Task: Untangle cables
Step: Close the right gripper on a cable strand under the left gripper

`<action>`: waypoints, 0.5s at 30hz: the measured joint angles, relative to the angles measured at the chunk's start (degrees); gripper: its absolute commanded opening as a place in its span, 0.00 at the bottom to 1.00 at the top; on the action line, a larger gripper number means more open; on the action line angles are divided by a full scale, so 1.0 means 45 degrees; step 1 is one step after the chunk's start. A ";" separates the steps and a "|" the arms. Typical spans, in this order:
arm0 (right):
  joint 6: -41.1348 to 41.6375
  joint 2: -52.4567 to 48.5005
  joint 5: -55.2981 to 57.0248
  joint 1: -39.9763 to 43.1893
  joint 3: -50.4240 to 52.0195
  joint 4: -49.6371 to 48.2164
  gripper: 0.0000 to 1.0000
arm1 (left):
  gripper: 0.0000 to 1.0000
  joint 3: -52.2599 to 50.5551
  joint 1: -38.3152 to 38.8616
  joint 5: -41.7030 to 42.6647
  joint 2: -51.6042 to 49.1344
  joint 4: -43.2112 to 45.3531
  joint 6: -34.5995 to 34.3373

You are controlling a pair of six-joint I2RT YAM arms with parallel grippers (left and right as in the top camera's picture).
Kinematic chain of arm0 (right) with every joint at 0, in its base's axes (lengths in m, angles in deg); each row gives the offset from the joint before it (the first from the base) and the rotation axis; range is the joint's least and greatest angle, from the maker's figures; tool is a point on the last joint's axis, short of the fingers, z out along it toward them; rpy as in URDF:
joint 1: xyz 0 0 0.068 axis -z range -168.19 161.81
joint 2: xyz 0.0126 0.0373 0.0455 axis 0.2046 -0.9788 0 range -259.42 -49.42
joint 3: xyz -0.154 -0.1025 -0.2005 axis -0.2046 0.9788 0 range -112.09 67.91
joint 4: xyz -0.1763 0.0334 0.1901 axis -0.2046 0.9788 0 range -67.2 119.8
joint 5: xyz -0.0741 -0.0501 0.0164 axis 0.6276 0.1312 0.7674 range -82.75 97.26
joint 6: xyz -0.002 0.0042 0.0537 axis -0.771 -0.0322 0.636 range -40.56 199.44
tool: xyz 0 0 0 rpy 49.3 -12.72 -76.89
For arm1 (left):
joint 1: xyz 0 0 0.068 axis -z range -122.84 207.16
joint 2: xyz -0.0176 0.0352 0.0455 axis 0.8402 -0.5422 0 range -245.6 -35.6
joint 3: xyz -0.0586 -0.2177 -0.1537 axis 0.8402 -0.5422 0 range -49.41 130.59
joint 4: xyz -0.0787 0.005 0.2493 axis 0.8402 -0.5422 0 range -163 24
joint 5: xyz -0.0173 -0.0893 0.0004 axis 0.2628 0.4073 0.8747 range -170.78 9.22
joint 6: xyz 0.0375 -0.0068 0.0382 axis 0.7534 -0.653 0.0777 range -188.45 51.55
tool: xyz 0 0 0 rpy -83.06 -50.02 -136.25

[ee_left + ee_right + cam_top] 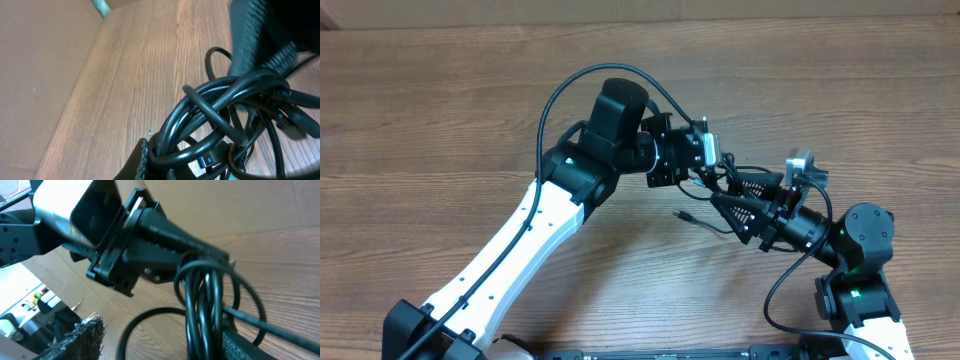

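The cables (748, 181) are a bunch of thin black cords held above the table between my two grippers. My left gripper (710, 168) is shut on the bunch; in the left wrist view its jaws (156, 164) pinch several looped cords (220, 100), and a blue-tongued USB plug (206, 162) shows beside them. My right gripper (735, 215) is open. In the right wrist view its fingers (160, 340) stand wide apart, with the cords (202, 305) running down against the right finger. One loose plug end (682, 214) trails towards the table.
The wooden table (440, 120) lies under both arms. The left arm's own thicker black cable (555, 95) arcs above its wrist. The left gripper's body (150, 230) fills the upper left of the right wrist view. Cardboard edges the table's far side (620, 10).
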 measured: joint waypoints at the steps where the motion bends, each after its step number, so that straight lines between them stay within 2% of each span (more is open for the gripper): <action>1: 0.0000 0.0000 -0.0029 0.0000 0.0000 0.0000 0.68 | 0.04 0.0000 0.0000 -0.0034 0.0000 0.0073 -0.0136; 9: 0.0087 -0.0010 -0.0476 0.0000 0.0000 -0.0291 0.68 | 0.04 0.0000 0.0010 -0.0253 0.0000 0.0573 -0.1311; 14: 0.0238 -0.0078 -0.0947 0.0015 0.0000 -0.0899 0.68 | 0.04 0.0000 0.0126 -0.1122 0.0000 0.0627 -0.2113; 15: 0.0272 -0.0083 -0.1001 0.0015 0.0000 -0.0918 0.65 | 0.04 0.0000 0.0160 -0.1360 0.0005 0.0636 -0.2293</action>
